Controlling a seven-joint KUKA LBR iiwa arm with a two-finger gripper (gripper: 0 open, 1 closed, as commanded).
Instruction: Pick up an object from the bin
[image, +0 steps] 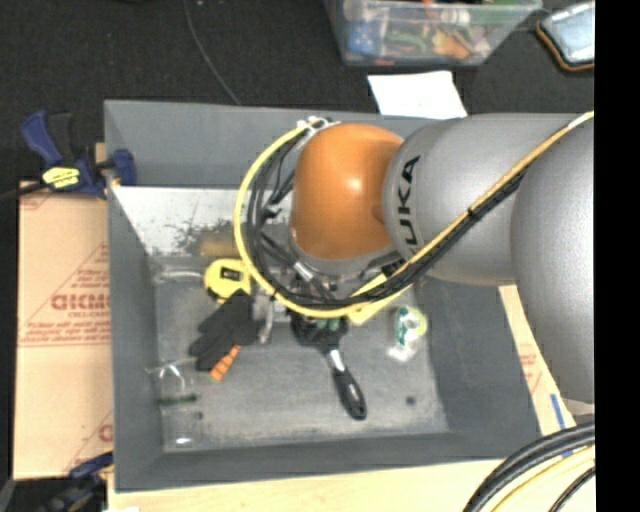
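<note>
Black-handled tool (347, 388) just below the gripper (312, 326) in the bin (200, 130)
Beside it: 1 yellow tape measure (226, 278), 1 black glove (222, 332), 1 white-green packet (405, 333); the gripper's state cannot be told.

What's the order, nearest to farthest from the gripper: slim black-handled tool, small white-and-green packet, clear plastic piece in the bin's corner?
1. Slim black-handled tool: mid-bin, its upper end just beside the gripper.
2. Small white-and-green packet: off to the view's right of the gripper.
3. Clear plastic piece: lower-left corner of the bin, clearly farthest.
</note>
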